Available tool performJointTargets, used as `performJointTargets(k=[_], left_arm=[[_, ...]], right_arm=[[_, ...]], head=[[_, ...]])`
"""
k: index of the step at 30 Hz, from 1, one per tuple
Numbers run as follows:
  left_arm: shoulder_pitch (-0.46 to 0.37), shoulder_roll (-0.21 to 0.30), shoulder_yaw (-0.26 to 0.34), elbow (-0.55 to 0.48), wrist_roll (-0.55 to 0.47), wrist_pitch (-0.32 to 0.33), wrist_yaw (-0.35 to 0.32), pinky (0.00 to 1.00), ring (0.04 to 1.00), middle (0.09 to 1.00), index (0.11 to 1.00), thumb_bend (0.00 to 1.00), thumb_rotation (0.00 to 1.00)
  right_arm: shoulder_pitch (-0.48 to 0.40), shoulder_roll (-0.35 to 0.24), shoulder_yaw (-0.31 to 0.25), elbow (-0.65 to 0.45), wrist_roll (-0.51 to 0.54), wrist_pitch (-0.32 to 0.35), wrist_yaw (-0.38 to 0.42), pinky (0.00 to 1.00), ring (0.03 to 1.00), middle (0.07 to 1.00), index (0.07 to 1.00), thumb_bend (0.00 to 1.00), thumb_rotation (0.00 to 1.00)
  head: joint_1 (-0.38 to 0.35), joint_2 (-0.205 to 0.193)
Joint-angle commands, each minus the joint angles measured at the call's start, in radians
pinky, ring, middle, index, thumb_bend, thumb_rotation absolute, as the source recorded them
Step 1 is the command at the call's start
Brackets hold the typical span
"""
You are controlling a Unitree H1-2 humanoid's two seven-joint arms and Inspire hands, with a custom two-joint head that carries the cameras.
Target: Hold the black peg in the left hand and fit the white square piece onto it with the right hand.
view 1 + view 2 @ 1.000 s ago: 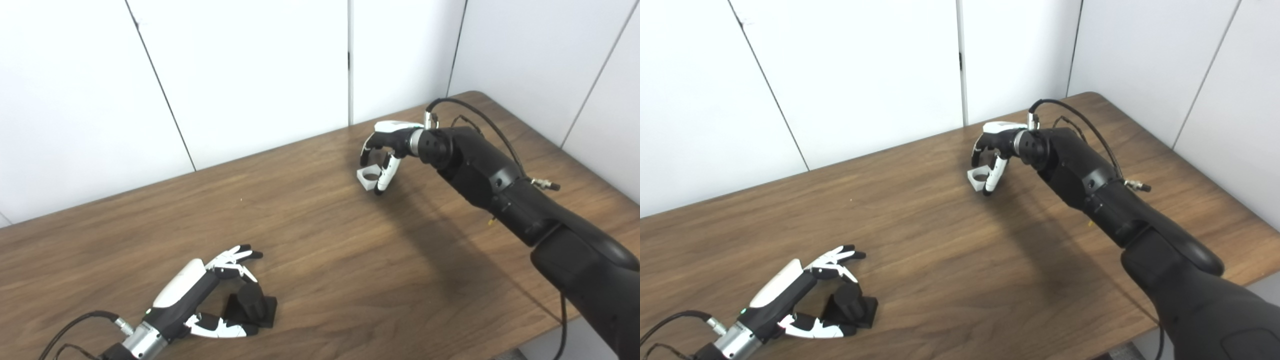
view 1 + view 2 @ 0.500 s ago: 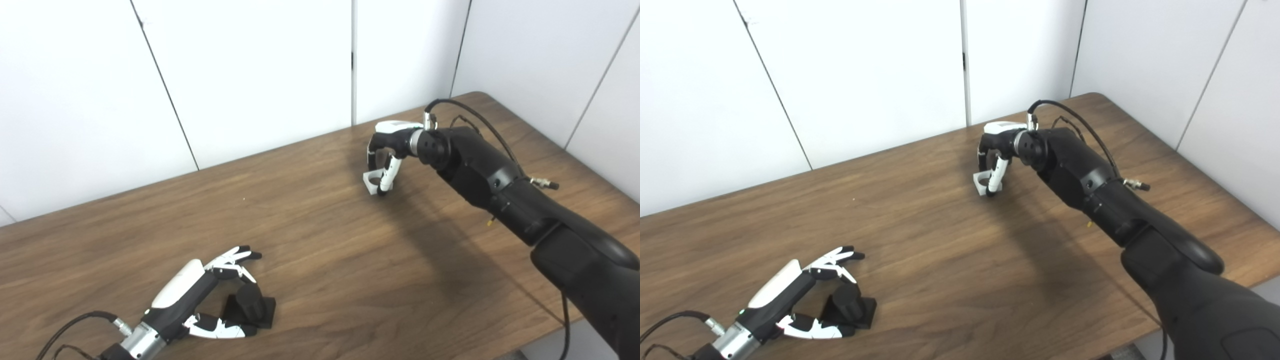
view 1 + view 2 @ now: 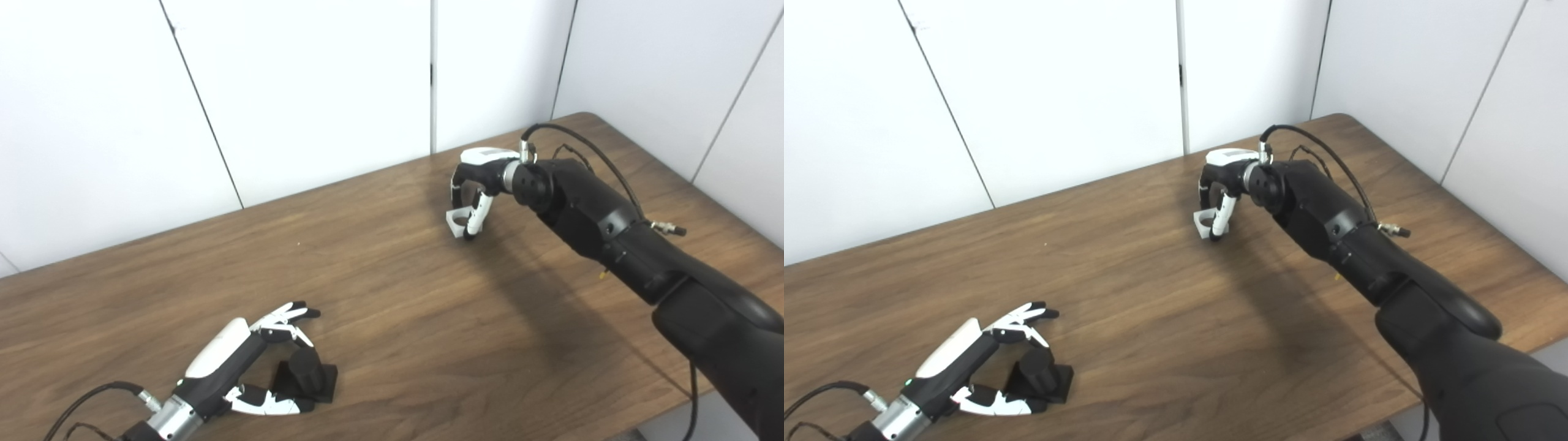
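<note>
The black peg (image 3: 304,372) stands upright on its square black base on the wooden table (image 3: 398,306), near the front left. My left hand (image 3: 242,361) lies open around it, fingers spread just above and behind the peg and thumb along the base's front; no firm hold shows. My right hand (image 3: 476,184) is at the far middle of the table, its fingers and thumb closed on the white square piece (image 3: 457,220), which has a round hole. The piece is tilted at the table surface; I cannot tell whether it still touches the table. It also shows in the right eye view (image 3: 1204,222).
White wall panels (image 3: 306,92) rise straight behind the table's far edge. The table's corner (image 3: 582,116) is at the far right and its front edge runs at the bottom right. A cable (image 3: 582,144) loops over my right forearm.
My right hand's fingers have curled in and closed on the white piece, which now sits tilted in the pinch. My left hand and the peg have not moved. The camera shifted slightly.
</note>
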Motion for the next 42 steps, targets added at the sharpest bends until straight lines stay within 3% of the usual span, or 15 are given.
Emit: performJointTargets(k=[1,6,11,16,20,24,30,42], left_arm=[[-0.002,0.018,0.007,-0.020,0.033,0.010,-0.007,0.94,0.963,0.894,0.490,0.52,0.06],[-0.005,0.007,-0.001,-0.012,0.044,0.010,-0.002,0.95,0.973,0.899,0.491,0.52,0.07],[-0.009,-0.012,-0.002,0.000,0.059,0.013,-0.011,0.99,0.993,0.917,0.492,0.52,0.07],[-0.013,-0.043,-0.001,0.012,0.084,0.020,-0.002,0.99,0.998,0.922,0.492,0.52,0.08],[-0.019,-0.065,-0.001,0.029,0.110,0.024,0.005,1.00,1.000,0.932,0.493,0.52,0.08],[-0.024,-0.075,0.001,0.038,0.132,0.025,0.014,1.00,1.000,0.932,0.493,0.52,0.09],[-0.025,-0.080,0.007,0.035,0.133,0.038,0.010,1.00,1.000,0.936,0.494,0.52,0.08],[-0.024,-0.086,0.013,0.037,0.144,0.040,0.014,1.00,1.000,0.934,0.494,0.52,0.08]], right_arm=[[0.012,-0.037,-0.002,-0.004,-0.010,-0.009,0.005,0.87,0.911,0.820,0.482,0.52,0.14],[0.024,-0.053,-0.017,-0.021,0.001,-0.026,0.008,0.86,0.893,0.823,0.483,0.52,0.14],[0.034,-0.072,-0.032,-0.028,0.017,-0.033,0.010,0.93,0.935,0.835,0.483,0.52,0.14],[0.036,-0.097,-0.043,-0.002,0.030,-0.082,0.003,0.92,0.934,0.834,0.484,0.52,0.14],[0.035,-0.111,-0.048,0.017,0.034,-0.111,-0.003,0.94,0.937,0.837,0.484,0.52,0.14],[0.024,-0.115,-0.045,0.043,0.032,-0.130,-0.007,0.96,0.941,0.843,0.485,0.52,0.14],[0.008,-0.108,-0.041,0.083,0.028,-0.175,-0.033,0.85,0.898,0.827,0.483,0.52,0.13],[0.024,-0.113,-0.064,0.038,0.022,-0.204,-0.088,0.88,0.911,0.822,0.482,0.52,0.13]], head=[[0.035,0.006],[0.119,0.025],[0.220,0.042],[0.362,0.060],[0.418,0.065],[0.444,0.070],[0.451,0.078],[0.448,0.084]])
